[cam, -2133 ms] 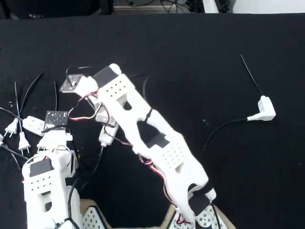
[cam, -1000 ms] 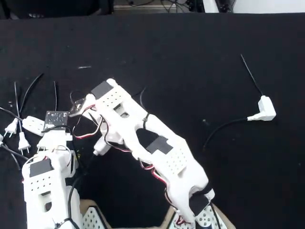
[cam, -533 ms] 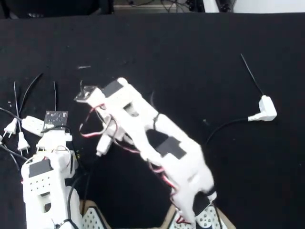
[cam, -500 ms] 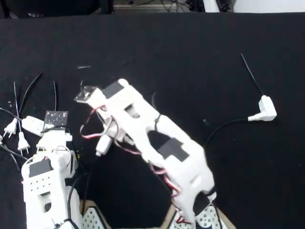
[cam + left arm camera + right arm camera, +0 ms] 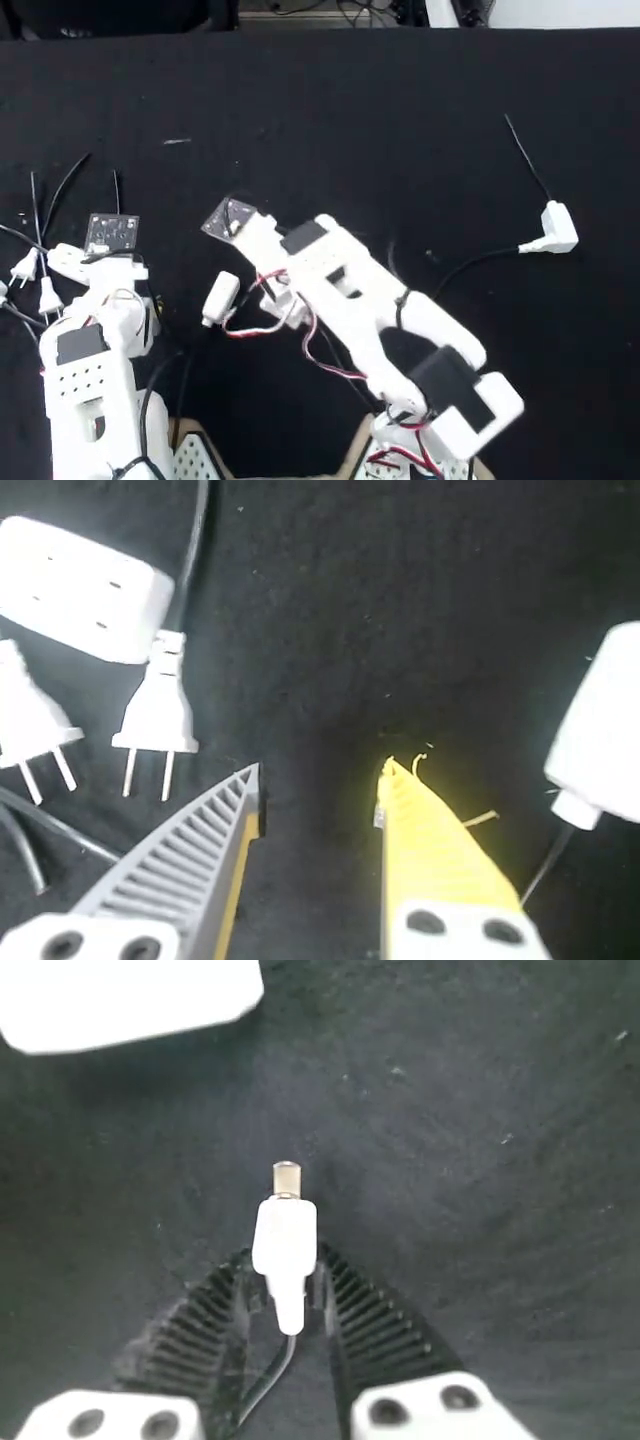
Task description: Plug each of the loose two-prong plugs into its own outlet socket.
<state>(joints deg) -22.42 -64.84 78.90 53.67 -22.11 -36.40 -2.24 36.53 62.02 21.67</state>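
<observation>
My right gripper (image 5: pixel 283 1260) is shut on a small white plug (image 5: pixel 285 1230), its metal prong end pointing away from the wrist and its cord trailing back between the fingers. The right arm (image 5: pixel 340 285) stretches from the near edge to the table's left-centre. My left gripper (image 5: pixel 318 775) hangs open over bare cloth, nothing between its fingers. Just beyond it lie two loose two-prong plugs (image 5: pixel 160 720) (image 5: pixel 30 725) and a white outlet socket (image 5: pixel 80 575). In the high view these plugs (image 5: pixel 22 268) (image 5: pixel 48 295) and socket (image 5: pixel 68 262) sit at the far left.
Between the two arms a second white socket piece (image 5: pixel 220 297) lies on a black cord, seen also as the white block (image 5: pixel 600 730). A white socket with a plug (image 5: pixel 555 228) in it, each with its cord, rests far right. Black cords (image 5: pixel 60 190) curl at the left edge.
The right arm has swung rightward and drawn back toward the near edge, away from the left cluster. The left arm's wrist has shifted slightly farther from the near edge.
</observation>
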